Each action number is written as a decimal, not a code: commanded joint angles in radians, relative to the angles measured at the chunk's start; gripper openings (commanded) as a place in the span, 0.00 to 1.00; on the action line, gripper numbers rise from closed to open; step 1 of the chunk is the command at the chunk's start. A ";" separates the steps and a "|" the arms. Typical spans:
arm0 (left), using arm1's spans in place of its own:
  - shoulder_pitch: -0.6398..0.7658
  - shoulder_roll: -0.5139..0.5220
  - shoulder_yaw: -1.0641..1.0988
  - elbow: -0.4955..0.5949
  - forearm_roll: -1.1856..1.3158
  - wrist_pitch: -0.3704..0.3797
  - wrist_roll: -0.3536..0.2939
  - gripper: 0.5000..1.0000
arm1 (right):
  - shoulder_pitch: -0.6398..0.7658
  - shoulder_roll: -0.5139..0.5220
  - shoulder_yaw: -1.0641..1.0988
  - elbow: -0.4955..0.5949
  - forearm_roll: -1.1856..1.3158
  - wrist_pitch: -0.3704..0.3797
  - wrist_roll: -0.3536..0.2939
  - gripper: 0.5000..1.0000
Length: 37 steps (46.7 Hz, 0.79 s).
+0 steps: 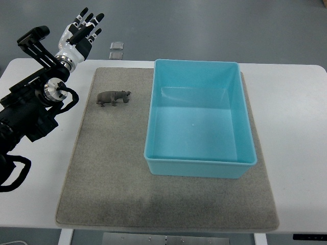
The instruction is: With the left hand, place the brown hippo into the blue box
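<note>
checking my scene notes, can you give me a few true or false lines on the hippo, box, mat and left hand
1. The hippo lies inside the box. False: it stands on the mat, left of the box.
2. The box holds nothing. True.
3. The left hand grips the hippo. False: it is open, past the table's far left corner, holding nothing.
4. The box sits on the mat. True.
5. The right hand is over the box. False: no right hand is in view.
</note>
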 commanded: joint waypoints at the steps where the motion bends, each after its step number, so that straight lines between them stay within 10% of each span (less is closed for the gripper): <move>1: 0.002 -0.001 0.000 0.000 0.000 0.000 0.000 0.98 | 0.000 0.000 0.000 0.000 0.000 -0.001 0.000 0.87; 37: -0.002 -0.001 0.015 -0.003 0.005 0.020 -0.003 0.98 | 0.000 0.000 0.000 0.000 0.000 0.001 0.000 0.87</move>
